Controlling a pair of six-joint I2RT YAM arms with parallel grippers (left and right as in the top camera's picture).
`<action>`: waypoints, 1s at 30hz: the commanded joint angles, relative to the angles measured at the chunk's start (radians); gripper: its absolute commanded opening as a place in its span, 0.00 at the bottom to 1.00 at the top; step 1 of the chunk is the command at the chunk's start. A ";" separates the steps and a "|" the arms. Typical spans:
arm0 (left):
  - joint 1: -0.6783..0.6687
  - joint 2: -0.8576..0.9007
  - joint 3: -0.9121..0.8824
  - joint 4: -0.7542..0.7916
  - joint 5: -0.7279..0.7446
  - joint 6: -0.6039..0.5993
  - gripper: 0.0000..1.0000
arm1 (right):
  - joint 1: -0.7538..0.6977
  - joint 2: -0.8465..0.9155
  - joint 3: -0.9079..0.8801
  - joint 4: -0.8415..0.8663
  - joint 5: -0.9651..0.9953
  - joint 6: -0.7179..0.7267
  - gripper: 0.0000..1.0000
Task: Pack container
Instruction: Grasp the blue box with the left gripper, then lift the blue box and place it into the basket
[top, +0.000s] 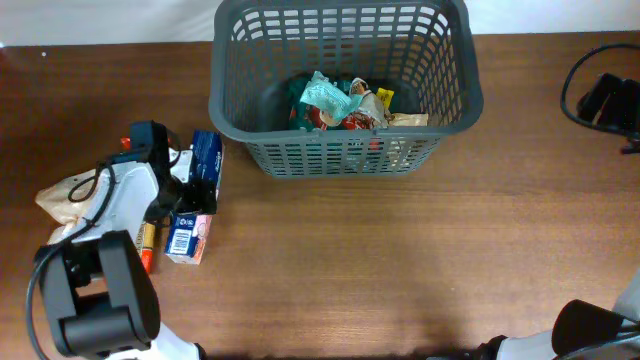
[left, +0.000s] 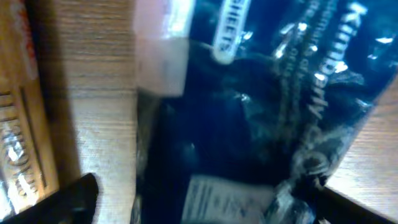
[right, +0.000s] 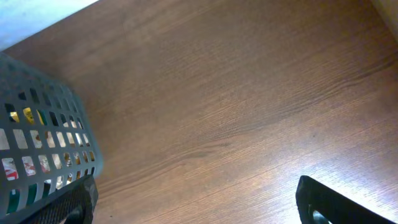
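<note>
Filling the left wrist lens, one dark blue glossy plastic packet (left: 249, 124) with white lettering lies flat on the brown wood-grain table (top: 400, 260), and the left gripper (left: 208, 208) straddles it. One black fingertip (left: 74, 199) shows at 7 o'clock and the other at 5 o'clock of that view, jaws spread wide and not pinching the wrapper. Count with me from overhead: one basket, two arms, and three loose items bunched at 9 o'clock of the table. Those are the blue packet with its blue, white and pink lower end, a crumpled cream bag (top: 60, 200) further out toward the edge, and a slim orange and yellow packet (top: 147, 248) half hidden beside the arm. Now the large dark grey plastic basket (top: 345, 85) with slotted lattice walls, sitting at 12 o'clock against the far edge. Inside lies a small heap of wrappers, teal on top with red, yellow and beige around it, too jumbled to count. Left arm (top: 110, 260) reaches from 8 o'clock, wrist bent down over the packets. Right gripper (right: 196, 208) hangs above bare wood with the basket's corner at its 9 o'clock, its jaws apart and empty.
</note>
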 joint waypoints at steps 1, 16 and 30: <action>-0.002 0.039 0.011 0.006 -0.011 0.025 0.54 | -0.005 -0.006 -0.005 0.000 -0.013 0.003 0.99; -0.036 0.042 0.200 -0.140 -0.011 0.024 0.02 | -0.005 -0.006 -0.005 0.000 -0.013 0.003 0.99; -0.099 0.015 1.070 -0.313 0.050 0.299 0.02 | -0.005 -0.006 -0.005 0.000 -0.013 0.003 0.99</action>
